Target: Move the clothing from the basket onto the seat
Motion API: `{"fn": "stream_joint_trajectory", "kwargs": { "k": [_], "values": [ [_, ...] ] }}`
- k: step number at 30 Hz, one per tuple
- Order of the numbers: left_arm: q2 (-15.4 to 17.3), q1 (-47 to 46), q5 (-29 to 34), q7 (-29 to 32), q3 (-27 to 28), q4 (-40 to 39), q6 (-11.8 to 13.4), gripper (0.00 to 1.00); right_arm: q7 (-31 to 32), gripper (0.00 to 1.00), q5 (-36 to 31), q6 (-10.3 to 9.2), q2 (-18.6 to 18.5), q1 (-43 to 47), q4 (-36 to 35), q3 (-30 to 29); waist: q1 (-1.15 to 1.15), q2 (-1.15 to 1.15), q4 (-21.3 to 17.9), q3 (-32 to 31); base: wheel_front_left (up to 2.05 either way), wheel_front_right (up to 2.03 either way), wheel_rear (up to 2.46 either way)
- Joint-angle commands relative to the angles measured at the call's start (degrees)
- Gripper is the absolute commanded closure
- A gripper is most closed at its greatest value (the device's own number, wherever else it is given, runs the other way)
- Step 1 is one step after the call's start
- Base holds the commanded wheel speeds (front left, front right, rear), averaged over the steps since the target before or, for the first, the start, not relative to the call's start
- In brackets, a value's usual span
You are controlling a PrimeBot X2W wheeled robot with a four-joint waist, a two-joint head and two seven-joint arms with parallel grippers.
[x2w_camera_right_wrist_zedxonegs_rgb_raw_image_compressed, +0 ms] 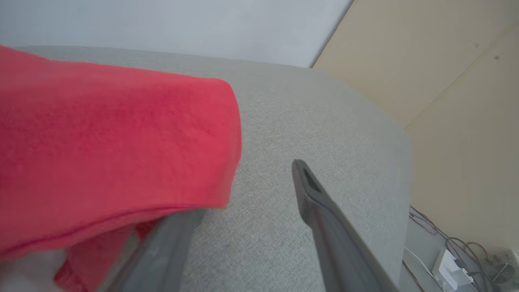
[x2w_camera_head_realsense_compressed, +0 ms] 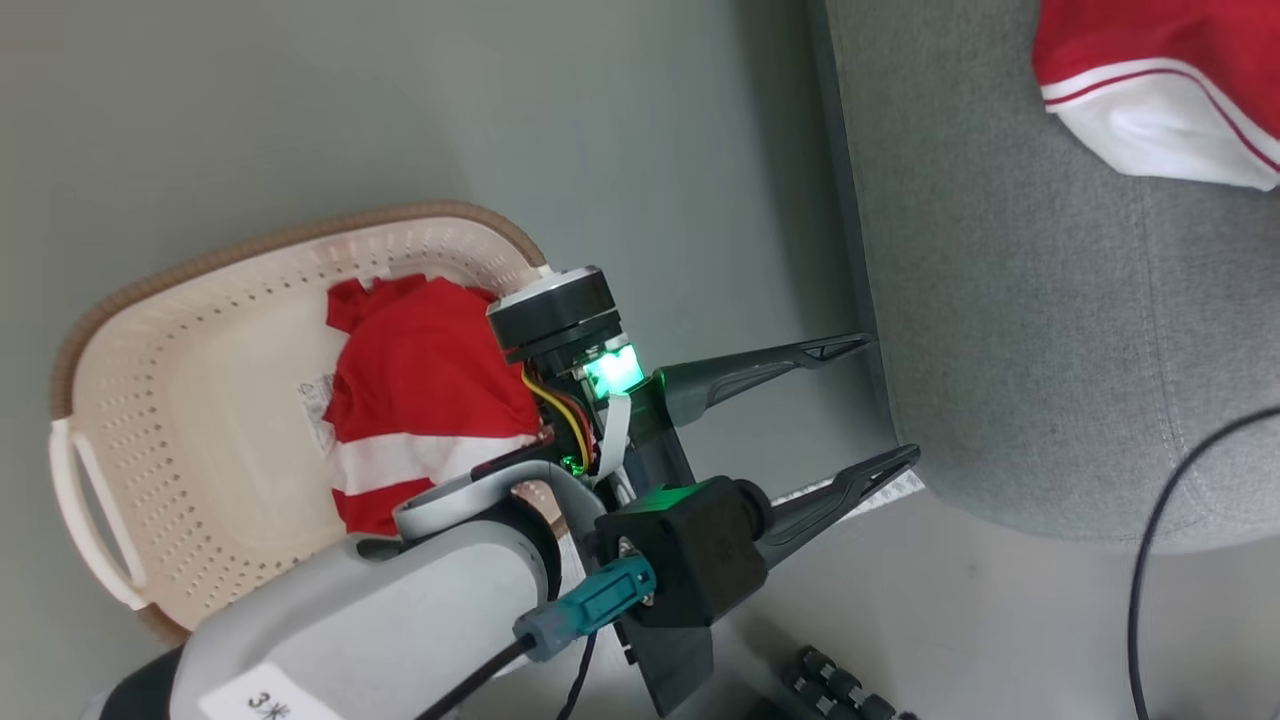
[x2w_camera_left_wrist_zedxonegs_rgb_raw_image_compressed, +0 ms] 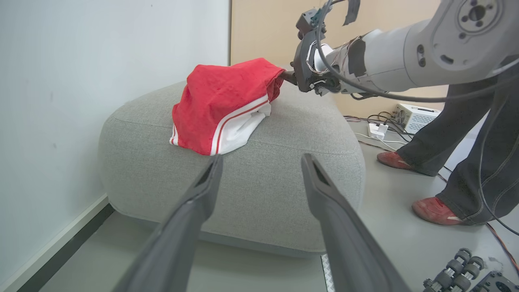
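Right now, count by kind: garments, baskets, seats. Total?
Red garments: 2, one in the basket, one on the seat
Baskets: 1
Seats: 1
Total: 4

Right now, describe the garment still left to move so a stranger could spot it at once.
Start at the big grey seat; on the floor beside it sits a cream perforated basket. The garment lies crumpled on the seat, red with a white band. A second garment looks alike but lies in the basket, not on the seat.
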Motion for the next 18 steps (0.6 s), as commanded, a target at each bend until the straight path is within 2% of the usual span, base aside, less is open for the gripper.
{"fn": "stream_joint_trajectory", "kwargs": {
  "k": [1, 6, 10, 11, 13, 18],
  "values": [
    [-0.12, 1.51, -0.25, -0.80, 0.00, 0.27, 0.51, 0.00, -0.10, 0.00, 0.99, -0.04, 0.00, 2.13, -1.44, -0.83, 0.00, 0.00, 1.06, -2.23, 0.00, 0.00, 0.00],
    [-0.55, 4.42, -1.28, -3.96, 0.70, 1.57, 2.81, 0.00, -0.10, 0.00, 3.15, -0.04, 1.22, 9.24, -7.39, -2.42, 0.00, 0.00, 3.07, -6.45, 0.00, 0.00, 0.00],
    [0.01, 7.65, -1.26, -6.55, 1.54, 3.10, 5.76, 0.00, -0.11, 0.00, 6.43, -0.04, 4.57, 16.12, -13.53, -1.13, 0.00, 0.00, 4.70, -10.32, 0.00, 0.00, 0.00],
    [0.01, 7.65, -1.26, -6.55, 1.54, 3.10, 5.76, 0.00, -0.11, 0.00, 6.43, -0.04, 4.57, 16.12, -13.53, -1.13, 0.00, 0.00, 4.70, -10.32, 0.00, 0.00, 0.00],
    [0.11, 9.70, -1.78, -7.95, 1.87, 3.94, 7.12, 0.00, -0.10, 0.00, 8.54, -0.04, 6.21, 19.28, -16.96, 0.92, 0.00, 0.00, 5.46, -12.44, 0.00, 0.00, 0.00],
    [0.82, 14.20, -3.54, -11.98, 3.57, 6.05, 10.16, 0.00, -0.11, 0.00, 12.35, -0.03, 9.34, 27.62, -25.12, 10.86, 0.00, 0.00, 7.54, -17.44, 0.00, 0.00, 0.00]
  ]
}}
